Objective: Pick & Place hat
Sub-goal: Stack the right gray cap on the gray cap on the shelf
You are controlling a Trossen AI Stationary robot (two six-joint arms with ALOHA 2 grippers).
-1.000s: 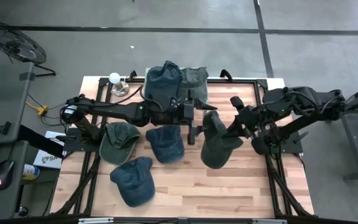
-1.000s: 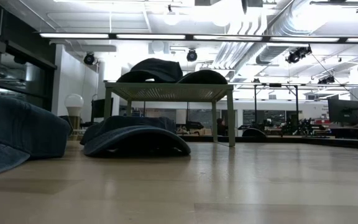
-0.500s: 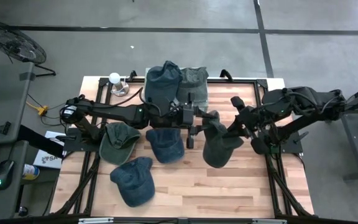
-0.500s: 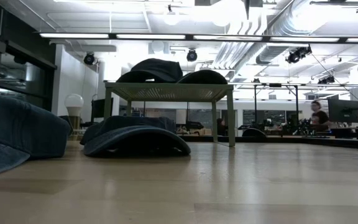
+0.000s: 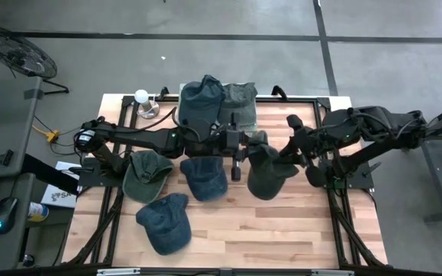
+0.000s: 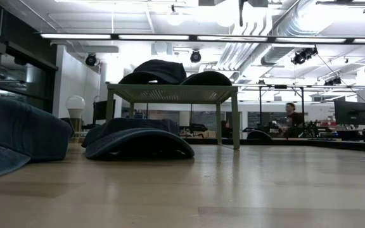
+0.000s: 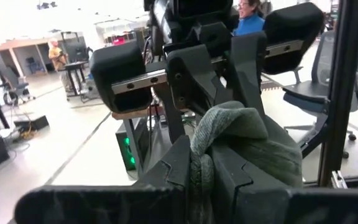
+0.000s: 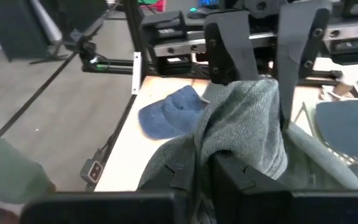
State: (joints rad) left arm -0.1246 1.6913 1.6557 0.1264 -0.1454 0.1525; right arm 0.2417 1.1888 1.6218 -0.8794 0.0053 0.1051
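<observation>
A grey-green hat (image 5: 267, 170) hangs over the middle of the table between my two grippers. My left gripper (image 5: 244, 147) reaches in from the table's left and is shut on the hat's left upper edge. My right gripper (image 5: 284, 153) comes from the right and is shut on the opposite side. In the left wrist view the hat (image 7: 241, 137) bunches up above my left gripper (image 7: 201, 163), with the right gripper's fingers (image 7: 194, 81) behind it. The right wrist view shows the hat (image 8: 244, 124) over my right gripper (image 8: 201, 158). The low view shows none of the hat. My left gripper pinches a bunched fold of the hat's cloth (image 7: 199, 167) between its two fingers, coming roughly level from the table's left. The hat is lifted and sags toward the other gripper. My right gripper pinches a fold of the hat's cloth (image 8: 199, 146) between its two fingers, coming from the table's right. The cloth rises in a hump beyond its fingers, toward the left gripper's fingers (image 8: 225, 53).
At the table's far edge a small rack (image 6: 170, 94) carries two hats (image 5: 202, 96) (image 5: 239, 96). On the table lie a green hat (image 5: 146, 172) and two blue hats (image 5: 204, 176) (image 5: 166, 222). A white-bulbed lamp (image 5: 141, 97) stands far left. A person shows in the room behind.
My right gripper has carried the hat a little toward the table's left and far edge, up against my left gripper. My left gripper has taken hold of the hat's near edge, so the hat now hangs between both.
</observation>
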